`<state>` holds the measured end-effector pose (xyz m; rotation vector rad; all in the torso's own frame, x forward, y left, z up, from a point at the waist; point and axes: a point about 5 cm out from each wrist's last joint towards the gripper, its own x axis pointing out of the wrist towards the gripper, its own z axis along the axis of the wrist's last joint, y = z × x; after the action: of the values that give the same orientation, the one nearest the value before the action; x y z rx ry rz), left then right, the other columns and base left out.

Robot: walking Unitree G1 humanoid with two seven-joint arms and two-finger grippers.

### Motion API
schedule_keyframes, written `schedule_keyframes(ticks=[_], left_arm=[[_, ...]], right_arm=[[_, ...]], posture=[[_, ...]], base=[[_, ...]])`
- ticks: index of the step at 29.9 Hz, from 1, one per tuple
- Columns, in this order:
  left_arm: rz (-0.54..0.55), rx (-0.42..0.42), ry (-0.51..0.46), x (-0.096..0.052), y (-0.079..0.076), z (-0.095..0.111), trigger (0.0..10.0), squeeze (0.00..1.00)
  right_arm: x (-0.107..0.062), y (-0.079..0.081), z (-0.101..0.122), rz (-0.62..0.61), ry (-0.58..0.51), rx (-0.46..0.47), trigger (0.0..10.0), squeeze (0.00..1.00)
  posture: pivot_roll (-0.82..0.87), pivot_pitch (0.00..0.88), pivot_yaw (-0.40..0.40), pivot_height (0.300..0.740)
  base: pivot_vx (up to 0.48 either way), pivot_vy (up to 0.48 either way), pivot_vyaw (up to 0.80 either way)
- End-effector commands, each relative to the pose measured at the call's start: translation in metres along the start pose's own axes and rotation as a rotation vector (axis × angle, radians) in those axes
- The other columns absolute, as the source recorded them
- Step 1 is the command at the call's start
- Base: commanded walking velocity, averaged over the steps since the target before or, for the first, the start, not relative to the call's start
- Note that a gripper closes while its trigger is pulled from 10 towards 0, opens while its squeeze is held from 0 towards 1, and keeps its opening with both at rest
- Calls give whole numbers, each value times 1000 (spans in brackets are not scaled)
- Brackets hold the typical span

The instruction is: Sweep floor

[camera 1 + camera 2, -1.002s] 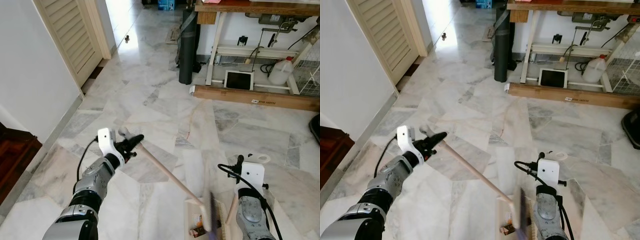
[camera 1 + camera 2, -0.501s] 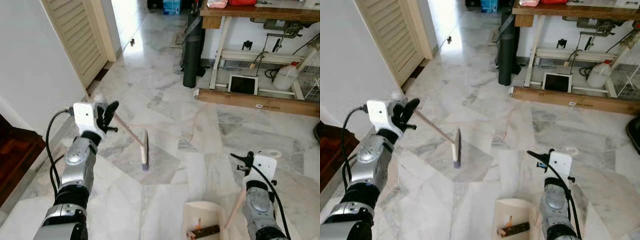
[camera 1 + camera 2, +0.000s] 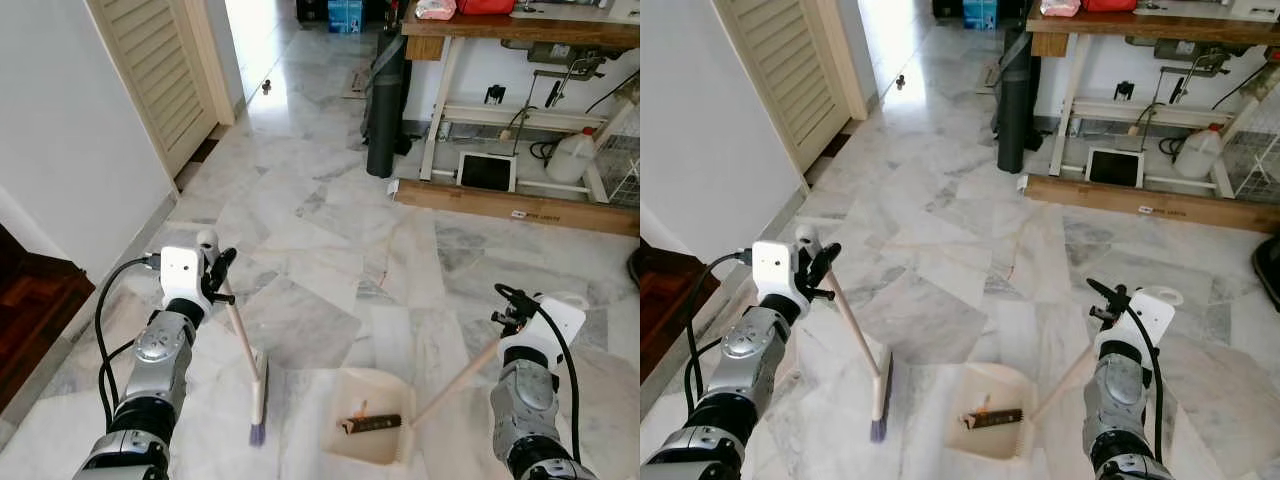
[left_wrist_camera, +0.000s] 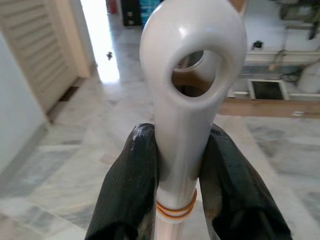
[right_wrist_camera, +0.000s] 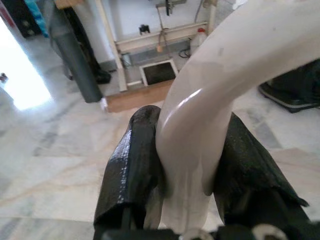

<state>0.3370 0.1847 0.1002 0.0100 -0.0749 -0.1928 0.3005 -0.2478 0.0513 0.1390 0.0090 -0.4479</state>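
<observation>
We stand on a grey-veined marble floor (image 3: 330,240) with a cream dustpan (image 3: 365,430) resting flat on it just ahead of us; we use this dustpan as our landmark. Inside it lies a small dark strip of debris (image 3: 372,424) with an orange fleck, so we judge that at least some sweeping is already collected. Our left gripper (image 4: 175,170) has both black fingers clamped on the white looped top of the broom (image 3: 245,345), whose brush head (image 3: 258,400) touches the floor just left of the dustpan. Our right gripper (image 5: 192,165) is likewise closed tight around the dustpan's pale handle (image 3: 455,380), which rises up and to the right from the pan. We see no obvious litter on the floor beyond the dustpan, though fine dust would be too small to tell; emptying the pan seems to remain.
</observation>
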Motion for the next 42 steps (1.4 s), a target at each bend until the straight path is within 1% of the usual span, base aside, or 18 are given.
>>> schedule_keyframes(ticks=[1,4,5,6,7,10,15,17,19,20,23,28,31,34,37,38,39,42], left_arm=[[-61,-63,-78,8,-16,15,10000,0],[-117,-192,-87,15,-32,18,10000,0],[-164,-244,-77,18,-42,19,10000,0],[-164,-244,-77,18,-42,19,10000,0],[-212,-270,-74,21,-52,20,10000,0],[-238,-283,-85,23,-57,25,10000,0],[-192,-167,-107,23,-47,29,10000,0],[-115,-84,-114,20,-36,29,10000,0],[-97,-66,-119,19,-33,29,10000,0],[-83,-12,-144,16,-30,32,10000,0],[-70,32,-186,12,-29,36,10000,0],[-62,63,-210,8,-30,39,10000,0],[-77,115,-206,3,-39,34,10000,0],[-101,113,-192,-1,-47,27,10000,0],[47,56,-139,-4,-31,11,10000,0],[47,56,-139,-4,-31,11,10000,0],[100,53,-137,-4,-23,11,10000,0],[118,70,-144,-4,-19,13,10000,0]], right_arm=[[7,14,18,47,-87,40,10000,0],[8,16,21,51,-98,54,10000,0],[8,16,21,52,-97,60,10000,0],[8,16,21,52,-97,60,10000,0],[8,16,21,54,-96,61,10000,0],[8,16,21,57,-97,66,10000,0],[9,15,23,56,-107,71,10000,0],[8,14,24,57,-112,71,10000,0],[8,14,23,57,-112,70,10000,0],[7,14,23,56,-112,73,10000,0],[6,15,22,52,-114,83,10000,0],[4,19,21,59,-116,88,10000,0],[1,24,21,74,-123,83,10000,0],[-1,27,22,91,-140,76,10000,0],[-3,25,27,107,-179,33,10000,0],[-3,25,27,107,-179,33,10000,0],[-4,22,30,105,-189,36,10000,0],[-5,21,31,112,-196,29,10000,0]], posture=[[3,0,22,740],[-4,0,20,740],[-7,0,19,740],[-7,0,19,740],[-9,0,18,740],[-10,0,20,740],[-6,0,17,740],[-2,0,14,740],[-2,0,14,740],[2,0,13,740],[5,0,10,740],[5,0,3,740],[10,0,-2,740],[2,0,-4,740],[-22,0,-6,740],[-22,0,-6,740],[-30,0,-11,740],[-27,0,-16,740]], base=[[0,0,0],[0,0,0],[0,0,0],[0,0,0],[0,0,0],[0,0,0],[0,0,0],[0,0,0],[0,0,0],[0,0,0],[0,0,0],[0,0,0],[0,0,0],[0,0,0],[0,0,0],[0,0,0],[0,0,0],[0,0,0]])
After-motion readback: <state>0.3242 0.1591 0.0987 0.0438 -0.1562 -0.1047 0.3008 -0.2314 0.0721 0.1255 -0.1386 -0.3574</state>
